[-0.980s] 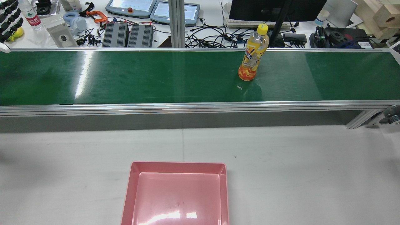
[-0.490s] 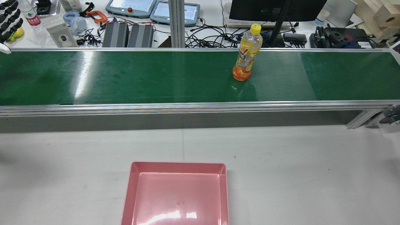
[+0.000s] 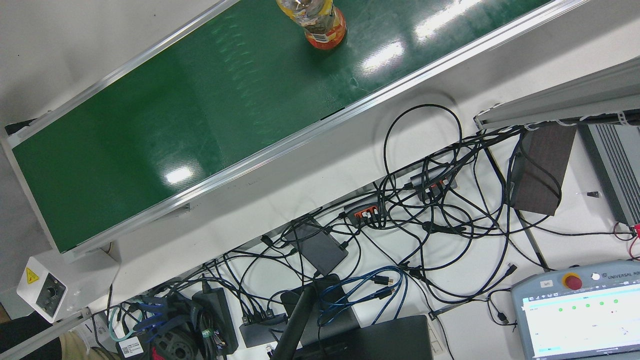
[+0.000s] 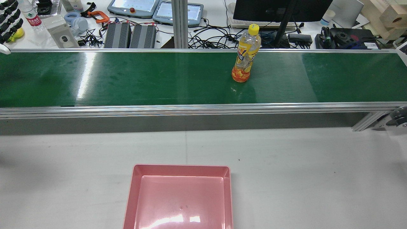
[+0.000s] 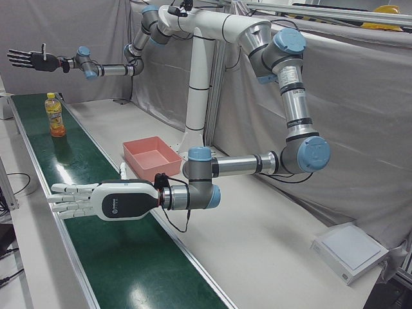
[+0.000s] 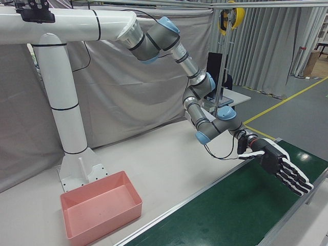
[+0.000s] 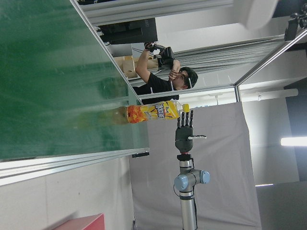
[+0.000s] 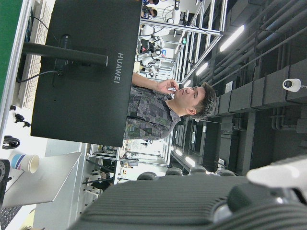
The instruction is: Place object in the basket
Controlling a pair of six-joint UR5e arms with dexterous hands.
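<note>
The left hand (image 4: 9,20) hangs over the left end of the green belt (image 4: 127,79), fingers spread wide and empty. The juice bottle (image 4: 244,54) stands up straight, right of the middle. The right hand (image 5: 29,60), spread and empty too, looks nearer to it.

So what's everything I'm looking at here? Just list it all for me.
bottle: one, yellow cap, orange base; upright on the belt
conveyor belt: one, green; across the station
basket: one, pink; grey table, empty
monitor: one, black; desk beyond belt
paper cup: one, white and blue; same desk
person: one, black shirt; beyond the belt
second person: one, patterned shirt; behind the monitor
left hand: one, white; open over the belt
right hand: one, black; open, beyond the bottle
</note>
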